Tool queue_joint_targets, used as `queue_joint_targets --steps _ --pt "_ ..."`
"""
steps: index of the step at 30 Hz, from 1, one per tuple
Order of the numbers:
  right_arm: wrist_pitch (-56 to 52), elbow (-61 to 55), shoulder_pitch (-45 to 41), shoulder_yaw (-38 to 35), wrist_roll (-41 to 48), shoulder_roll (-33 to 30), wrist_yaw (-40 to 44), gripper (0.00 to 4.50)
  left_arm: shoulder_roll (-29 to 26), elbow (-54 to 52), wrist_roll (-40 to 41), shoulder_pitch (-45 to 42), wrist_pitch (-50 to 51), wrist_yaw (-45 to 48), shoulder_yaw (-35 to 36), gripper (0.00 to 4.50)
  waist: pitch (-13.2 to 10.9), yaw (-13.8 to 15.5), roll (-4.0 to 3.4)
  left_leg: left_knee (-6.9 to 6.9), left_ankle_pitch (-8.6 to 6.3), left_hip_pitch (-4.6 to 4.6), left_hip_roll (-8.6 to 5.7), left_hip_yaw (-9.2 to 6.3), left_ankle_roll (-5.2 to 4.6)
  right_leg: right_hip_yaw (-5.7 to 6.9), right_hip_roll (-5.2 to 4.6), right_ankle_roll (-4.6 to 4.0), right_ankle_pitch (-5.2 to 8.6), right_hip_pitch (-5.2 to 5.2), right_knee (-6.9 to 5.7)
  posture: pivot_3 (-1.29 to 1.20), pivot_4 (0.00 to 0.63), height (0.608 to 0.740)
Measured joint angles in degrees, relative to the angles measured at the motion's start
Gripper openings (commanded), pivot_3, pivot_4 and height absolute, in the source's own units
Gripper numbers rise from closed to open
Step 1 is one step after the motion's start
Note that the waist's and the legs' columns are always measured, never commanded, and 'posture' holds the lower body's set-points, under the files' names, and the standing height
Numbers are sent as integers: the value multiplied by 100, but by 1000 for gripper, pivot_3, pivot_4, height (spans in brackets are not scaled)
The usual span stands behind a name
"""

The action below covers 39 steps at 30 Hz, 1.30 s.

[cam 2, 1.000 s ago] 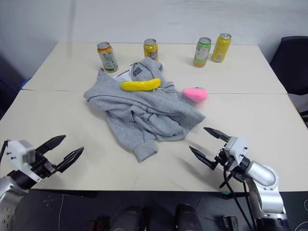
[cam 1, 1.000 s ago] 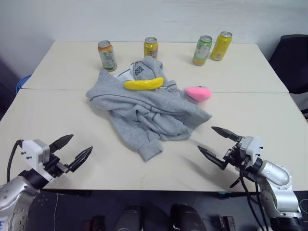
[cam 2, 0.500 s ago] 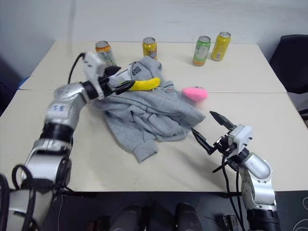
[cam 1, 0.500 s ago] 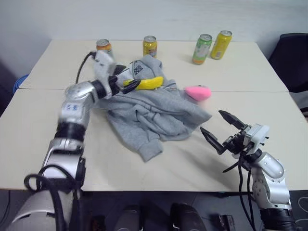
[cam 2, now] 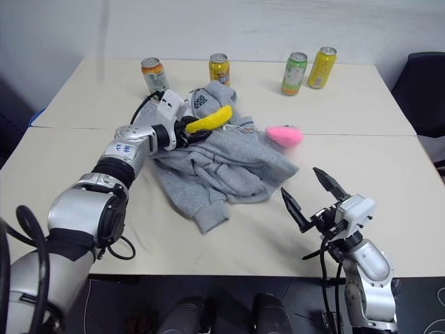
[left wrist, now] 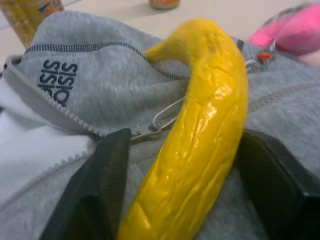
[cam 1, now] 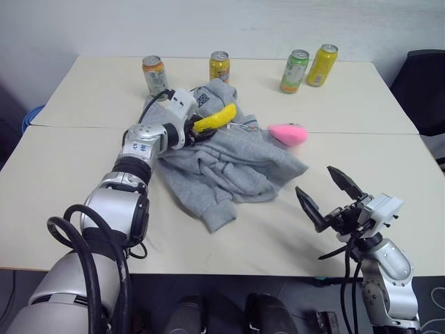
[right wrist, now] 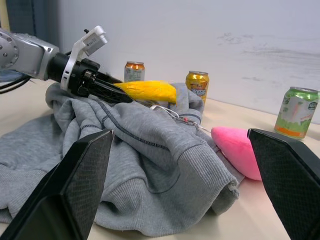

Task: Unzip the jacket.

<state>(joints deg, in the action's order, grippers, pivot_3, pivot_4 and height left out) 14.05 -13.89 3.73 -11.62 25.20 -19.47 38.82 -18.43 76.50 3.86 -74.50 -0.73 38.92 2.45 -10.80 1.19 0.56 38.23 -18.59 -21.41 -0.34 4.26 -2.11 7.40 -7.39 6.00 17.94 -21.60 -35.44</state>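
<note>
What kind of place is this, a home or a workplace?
Probably an office or lab room, though that is a guess: two plain pale tables pushed together, a bare white wall, and a dark chair at the right edge.

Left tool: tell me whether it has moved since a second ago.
Yes. The left tool went from the table's near left edge out across the beige table to the yellow banana lying on the light-grey fleece jacket.

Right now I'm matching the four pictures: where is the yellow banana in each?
Left eye view: banana on the jacket's collar.
Right eye view: same spot, upper centre.
Left wrist view: centre, between the left pincer's fingers.
Right wrist view: upper centre.
Shared landmark: pink toy.
</note>
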Motion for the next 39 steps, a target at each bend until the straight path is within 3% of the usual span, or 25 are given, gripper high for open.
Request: queue_joint_targets --steps 5,9,12,15,21,26,29,37,39 --pt "-16 -146 -30 37 -4 1 -97 4500 -46 10 322 1 96 485 607 1020 0 -14 1 0 0 0 0 -1 0 2 3 0 0 0 -1 0 150 740" --pt "-60 -144 -277 283 -4 8 -68 4500 -266 -323 796 206 -383 566 1261 893 -4 -114 5 -1 2 2 4 -2 3 0 -2 0 0 -3 -5 0 150 740" --pt "-147 -145 -643 532 10 8 64 4500 -678 -1239 1136 785 -934 121 1794 893 -4 -221 5 -13 1 21 9 -7 13 1 -15 0 0 -3 -7 0 150 740" --pt "-168 -56 -957 877 3 -46 453 4500 -1194 -3006 1122 2263 -758 -686 2067 893 -4 -295 3 -20 -1 32 7 -34 21 1 -17 -1 0 -2 -15 0 150 740" --pt "-132 386 -1533 1281 -36 -303 1359 4500 -1240 -6610 1307 5661 1035 -2298 3559 893 -20 -265 46 -3 -10 15 8 -81 23 -54 -22 -1 0 2 -15 0 150 740" --pt "-161 921 -1801 1390 -51 -471 1893 4500 -1196 -8205 1395 7692 2029 -2800 4797 893 -21 -52 43 7 -21 20 -6 -105 20 -103 -26 -1 0 31 13 0 150 740" --pt "-203 1089 -1865 1379 -51 -487 1989 4500 -1041 -8324 1553 8147 2580 -2919 5019 1865 -22 31 42 5 -38 20 -6 -107 50 -104 -26 -3 1 31 42 0 150 740" --pt "-503 1118 -1878 1313 -50 -733 2021 4500 -991 -8669 2082 8097 2888 -2746 4907 4431 -21 -18 42 -6 -30 19 1 -93 39 -106 -15 -4 1 18 21 0 150 740" --pt "-648 1086 -1842 1311 -69 -837 1976 4500 -1088 -8718 2028 8114 2652 -2603 4737 4473 -21 -37 43 -7 -29 18 3 -86 38 -104 -13 -5 1 14 21 0 150 740"
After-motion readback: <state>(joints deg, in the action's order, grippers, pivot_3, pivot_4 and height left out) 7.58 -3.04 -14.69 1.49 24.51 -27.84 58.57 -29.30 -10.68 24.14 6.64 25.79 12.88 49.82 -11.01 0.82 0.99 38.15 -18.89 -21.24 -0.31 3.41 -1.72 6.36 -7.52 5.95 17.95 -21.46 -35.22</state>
